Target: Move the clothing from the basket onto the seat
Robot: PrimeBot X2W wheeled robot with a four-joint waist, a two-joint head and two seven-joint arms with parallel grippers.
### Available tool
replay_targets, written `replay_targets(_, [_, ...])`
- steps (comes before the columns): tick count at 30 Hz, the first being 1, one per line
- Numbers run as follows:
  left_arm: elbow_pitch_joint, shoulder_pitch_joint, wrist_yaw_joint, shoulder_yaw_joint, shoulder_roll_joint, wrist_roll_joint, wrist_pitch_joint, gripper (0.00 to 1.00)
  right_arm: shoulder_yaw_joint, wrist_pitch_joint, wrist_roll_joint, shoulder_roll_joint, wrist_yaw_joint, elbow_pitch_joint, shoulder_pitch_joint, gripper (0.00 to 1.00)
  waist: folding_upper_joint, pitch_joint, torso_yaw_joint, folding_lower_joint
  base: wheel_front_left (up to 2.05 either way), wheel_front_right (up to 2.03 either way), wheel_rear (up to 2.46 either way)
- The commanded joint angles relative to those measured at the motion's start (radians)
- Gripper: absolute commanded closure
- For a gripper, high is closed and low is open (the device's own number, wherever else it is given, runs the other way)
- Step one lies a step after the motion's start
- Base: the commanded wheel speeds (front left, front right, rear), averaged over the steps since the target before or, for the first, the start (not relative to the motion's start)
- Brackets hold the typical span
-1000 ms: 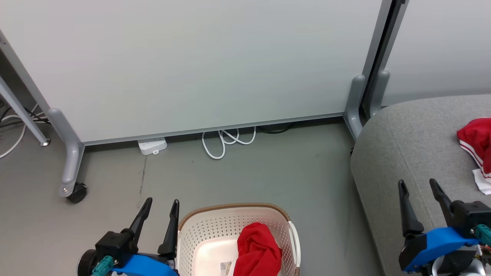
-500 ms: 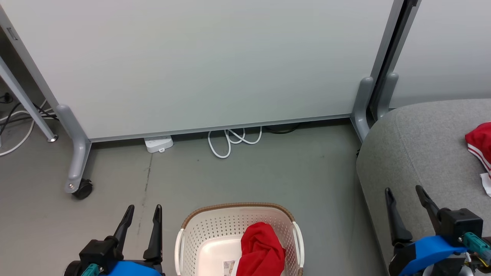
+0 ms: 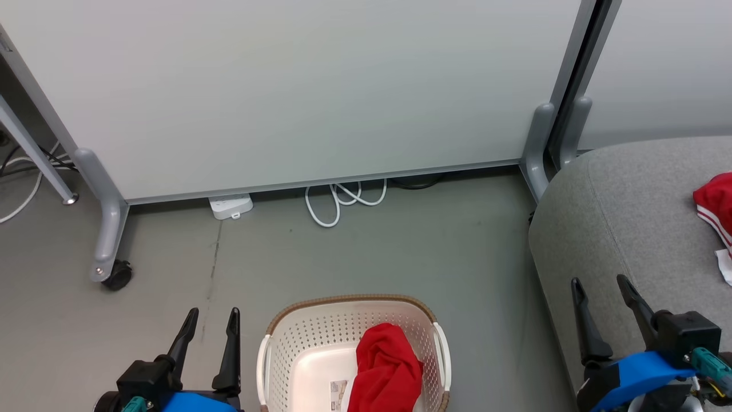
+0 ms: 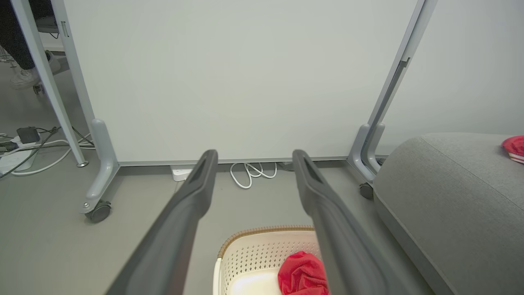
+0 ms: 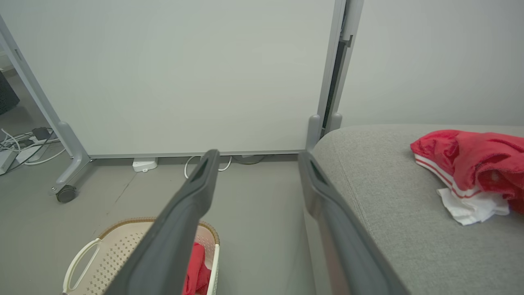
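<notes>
- Large grey fabric-upholstered seat (image 3: 623, 229) with rounded edges, at the right of the head view. On its top, towards the far right, a bright red garment with a white band and thin red stripes (image 5: 462, 159), with a white scrap of cloth (image 5: 470, 207) poking out beneath it. Judged as one piece already delivered.
- Cream-white perforated plastic basket (image 3: 297, 337) with a brown woven-look rim, standing on the grey floor (image 3: 400, 246) beside the seat. Low in the head view, between the two grippers and apart from both.
- Crumpled bright red fabric garment (image 3: 384, 372) inside the basket, heaped towards its right wall, with a small label (image 3: 338, 395) on the pale bottom just beside it. Judged as the step in hand: fetching this second piece, with the task about halfway.
- Next move, as a judgement: bend down, lower one gripper into the basket from above and pinch the top fold of the heap. Then lift clear of the rim, swing right over the seat and let go. Soft cloth likely to trail, so worth lifting high before crossing.
- Left gripper (image 3: 214, 312) low, to the left of the basket over bare floor, pointing forward. Right gripper (image 3: 598, 280) showing against the seat's near side, well apart from the striped garment.
- Fingers (image 4: 196, 192) of the left spread wide with nothing between them. Fingers (image 5: 196, 184) of the right likewise wide and empty.
</notes>
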Motion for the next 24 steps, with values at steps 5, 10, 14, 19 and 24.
replay_targets(5, [-0.007, -0.032, -0.005, -0.002, 0.001, 0.009, -0.003, 0.0, 0.019, -0.007, 0.004, 0.004, -0.001, -0.023, -0.056, 0.0, 0.0, 0.074, -0.027, 0.0, 0.0, 0.0, 0.0])
replay_targets(10, [-0.005, -0.081, -0.011, -0.018, 0.001, 0.018, -0.003, 0.0, 0.029, -0.013, -0.009, 0.003, -0.001, -0.05, -0.129, 0.0, 0.0, 0.184, -0.068, 0.0, 0.0, 0.0, 0.0])
replay_targets(14, [0.008, -0.173, -0.012, -0.052, 0.001, 0.035, -0.003, 0.0, 0.03, -0.018, -0.025, 0.003, -0.001, -0.083, -0.225, 0.0, 0.0, 0.336, -0.119, 0.0, 0.0, 0.0, 0.0])
replay_targets(19, [0.044, -0.291, -0.015, -0.104, 0.002, 0.046, -0.003, 0.0, 0.022, -0.028, -0.025, 0.003, -0.001, -0.118, -0.311, 0.0, 0.0, 0.481, -0.163, 0.0, 0.0, 0.0, 0.0])
replay_targets(24, [0.132, -0.406, -0.016, -0.166, 0.016, 0.049, -0.003, 0.0, 0.041, -0.05, -0.006, 0.003, -0.001, -0.135, -0.387, 0.0, 0.0, 0.602, -0.212, 0.0, 0.0, 0.0, 0.0])
